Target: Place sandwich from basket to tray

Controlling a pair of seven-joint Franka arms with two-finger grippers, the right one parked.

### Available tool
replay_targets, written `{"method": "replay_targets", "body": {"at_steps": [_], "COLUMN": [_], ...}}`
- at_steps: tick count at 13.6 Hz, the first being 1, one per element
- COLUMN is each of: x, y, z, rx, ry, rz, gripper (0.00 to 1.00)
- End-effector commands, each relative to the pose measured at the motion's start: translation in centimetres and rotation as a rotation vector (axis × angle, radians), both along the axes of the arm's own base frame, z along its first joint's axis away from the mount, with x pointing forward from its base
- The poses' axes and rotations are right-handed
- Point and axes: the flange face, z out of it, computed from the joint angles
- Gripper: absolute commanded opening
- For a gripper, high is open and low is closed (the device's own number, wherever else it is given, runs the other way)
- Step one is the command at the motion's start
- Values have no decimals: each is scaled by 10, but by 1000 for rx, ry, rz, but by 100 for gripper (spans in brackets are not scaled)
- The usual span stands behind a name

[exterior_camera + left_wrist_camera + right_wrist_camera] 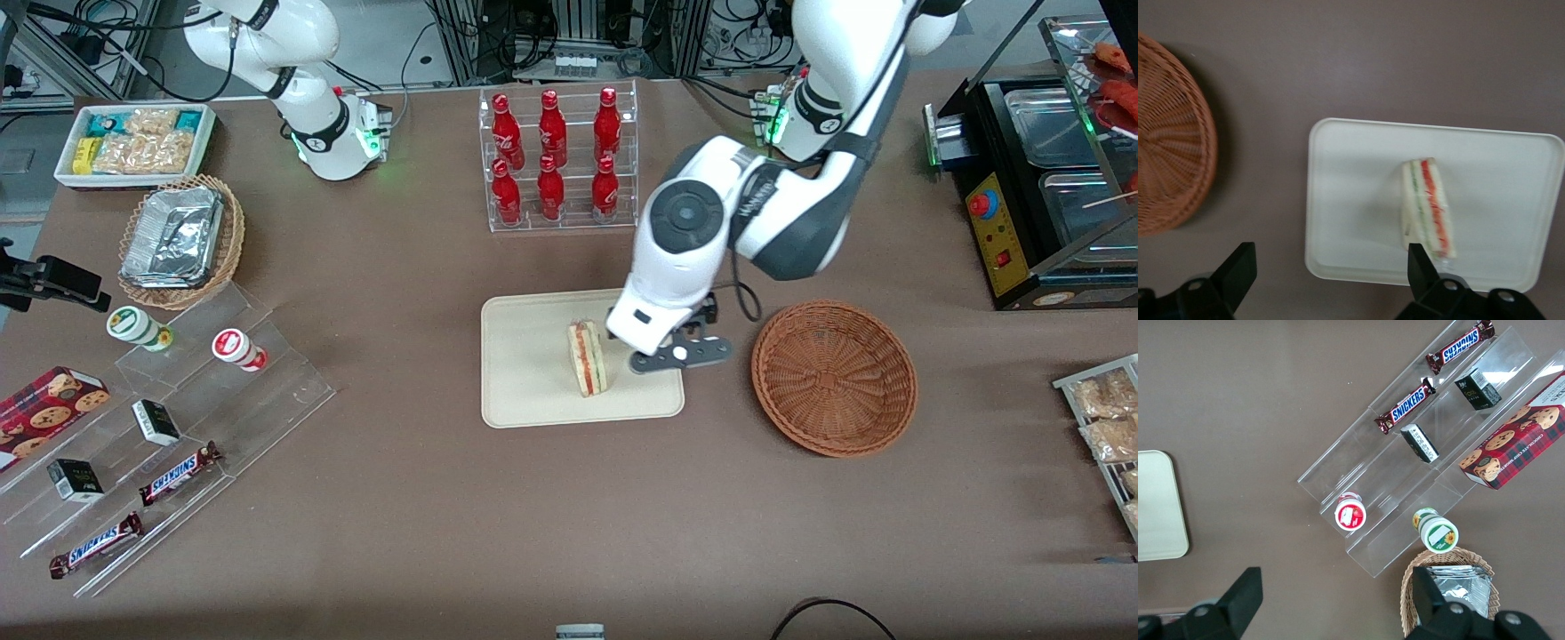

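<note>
End effector (1328, 277) hangs over the tray's edge nearest the basket, fingers (1238, 270) spread wide apart with nothing between them (one fingertip shows just beside the sandwich's end in the wrist view, but it is well clear above it). Sandwich (588, 357) sits on the tray (524, 373), standing on edge with its cut face up, roughly mid-tray and a bit toward the basket end. Basket (834, 377) lies on the brown surface (444, 516) just beside the tray, toward the working arm's end, and its visible inside shows no items. Judgement: transfer is essentially done, sandwich is out of the basket and released on the tray; what's left looks like only moving the already lifted arm away. Sandwich look: pale bread triangle, red, orange and green filling stripes along the cut edge, a faint clear-wrap sheen, shape intact, not squashed or leaning as far as visible.
</note>
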Motion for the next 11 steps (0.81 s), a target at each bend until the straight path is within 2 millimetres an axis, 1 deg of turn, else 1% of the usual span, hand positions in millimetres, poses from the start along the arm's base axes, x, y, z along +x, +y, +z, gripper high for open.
{"method": "replay_targets", "body": {"at_steps": [1, 2, 3, 5, 6, 8, 11], "x": [-5, -3, -5, -3, -3, -9, -22], "y": [54, 78, 95, 138, 158, 209, 261], "z": [19, 24, 26, 35, 43, 60, 92], "rx": [13, 16, 19, 16, -4, -16, -26], "ry": [3, 6, 10, 13, 19, 38, 77], "rz": [-78, -108, -135, -192, -226, -286, -320], "gripper": [100, 100, 100, 100, 100, 100, 100]}}
